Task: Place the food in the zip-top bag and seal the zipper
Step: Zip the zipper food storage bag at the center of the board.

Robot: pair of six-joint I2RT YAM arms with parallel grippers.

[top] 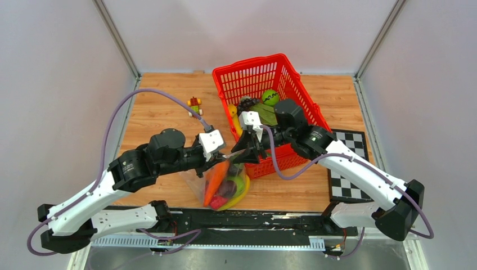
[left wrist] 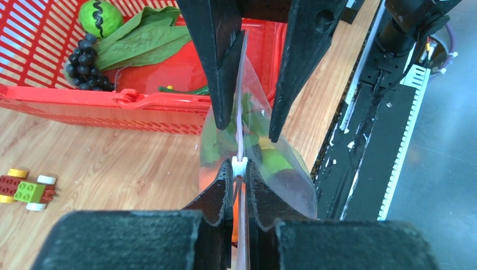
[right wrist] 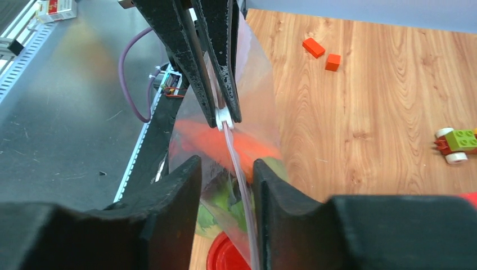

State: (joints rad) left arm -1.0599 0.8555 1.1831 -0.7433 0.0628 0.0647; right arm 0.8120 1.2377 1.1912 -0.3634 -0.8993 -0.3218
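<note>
Zip-top bag (top: 225, 183): I see it held mouth-up between the two grippers, over the near middle of the table (top: 163, 112), just off the near left corner of the red basket (top: 253, 79). I cannot tell whether its bottom rests on the wood.
Zipper (right wrist: 240, 171): the pinkish strip runs along the bag's top edge from one gripper to the other, and a white slider (right wrist: 223, 117) sits on it.
Left gripper (left wrist: 239, 169): clenched on the zipper right at the slider, with both fingers pressed against the strip.
Right gripper (right wrist: 226, 163): released. Its fingers stand apart on either side of the strip, which lies closer to one finger than the other.
Food in the bag: an orange carrot (top: 215, 181), a yellow banana (top: 243, 190), a red piece (top: 219, 201) and something green (top: 237, 183) — all sitting low in the clear plastic.
Food in the basket: a green watermelon (top: 270, 97), dark grapes (left wrist: 84, 59) and green leaves (left wrist: 146, 42) lie close together on the basket floor.
Toy block figure (top: 194, 104): on the wood left of the basket, toward the far side and well apart from the bag.
Orange blocks (right wrist: 313, 46): two small ones lie on the table, and I find them only in the right wrist view.
Checkerboard (top: 349, 163): flat on the table, right of the basket — partly under the right arm.
</note>
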